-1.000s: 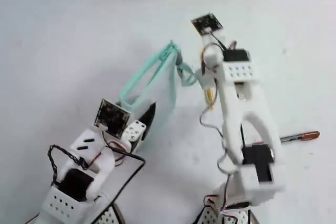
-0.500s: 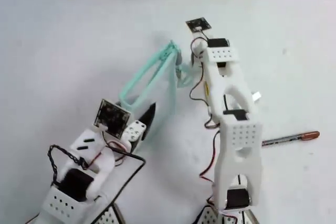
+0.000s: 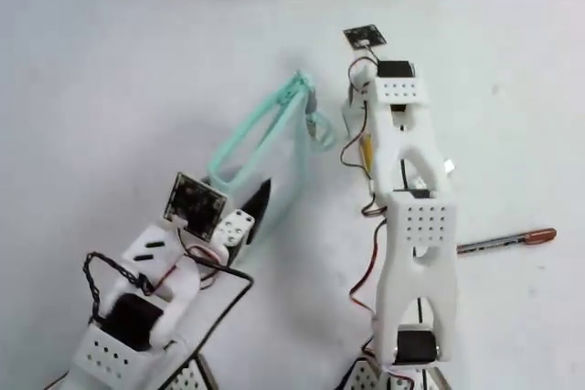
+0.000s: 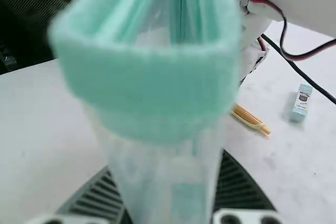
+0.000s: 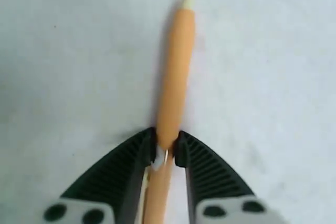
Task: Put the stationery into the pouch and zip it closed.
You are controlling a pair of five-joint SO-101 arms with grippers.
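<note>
Right arm [image 3: 416, 226] has stretched forward over the last second, its elbow no longer folded back, and in the last half second its wrist slid a touch away from the pouch [image 3: 265, 148]. The left arm [image 3: 137, 308] and the pouch haven't budged

High view: the pouch is clear with mint trim, propped at an angle on the white counter [image 3: 110, 89] with its mouth gaping open. The left hand [image 3: 251, 212] has it by the near end. The right arm lies just beside the pouch's far zip end, and a bit of orange pen [image 3: 366, 154] peeks out from under it. A second pen [image 3: 507, 242] with a reddish cap lies on the other side of that arm, well apart from the pouch. A small eraser [image 3: 446, 167] sits close by the arm

Left wrist view: the open mint rim is right up close. The pouch body sits between the black fingers [image 4: 231, 182], which look clamped on it, though it's blurry down there. The orange pen and the eraser are beyond it

Right wrist view: the right hand [image 5: 165, 148] is nearly closed, pinching the orange pen partway along. The pen's pale tip points straight out past the fingertips. Can't tell if the pen touches the counter
</note>
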